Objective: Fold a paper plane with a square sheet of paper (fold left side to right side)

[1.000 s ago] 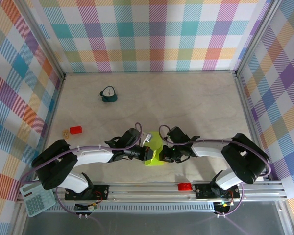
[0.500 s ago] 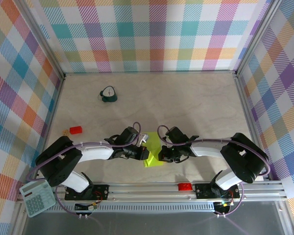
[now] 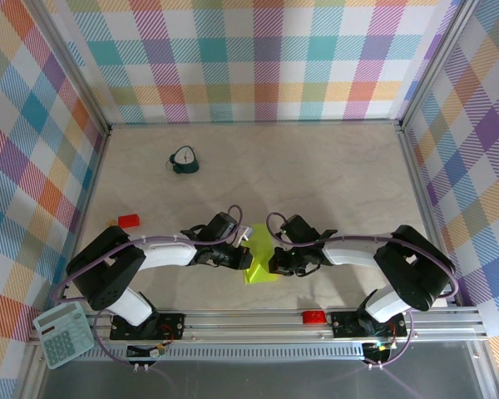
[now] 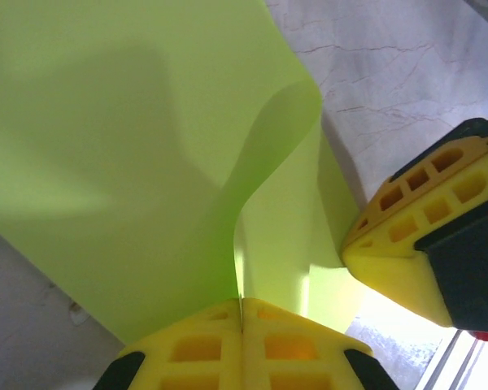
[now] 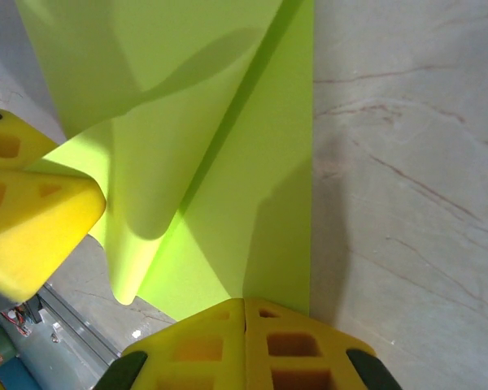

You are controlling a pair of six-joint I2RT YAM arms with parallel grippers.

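Observation:
The square sheet of paper [image 3: 261, 249], lime yellow-green, lies near the table's front middle between my two grippers. Its left part is lifted and curls over in an S-shaped flap [image 4: 260, 154]. My left gripper [image 3: 239, 257] is shut on the flap's edge, and the paper runs straight into the seam between its yellow pads [image 4: 241, 307]. My right gripper [image 3: 274, 261] is shut, its tip [image 5: 244, 307] resting on the flat right part of the sheet [image 5: 268, 179]. Its yellow fingers [image 4: 423, 244] also appear in the left wrist view. No paper plane has taken shape.
A small teal clock [image 3: 183, 160] stands far back left. A small red block [image 3: 130, 220] lies at the left beside the left arm. A calculator [image 3: 62, 333] sits off the front left corner, and plaid walls close in three sides.
My left gripper has drawn a little to the left with the paper edge, and the raised flap now lies lower and flatter. The right gripper has hardly moved.

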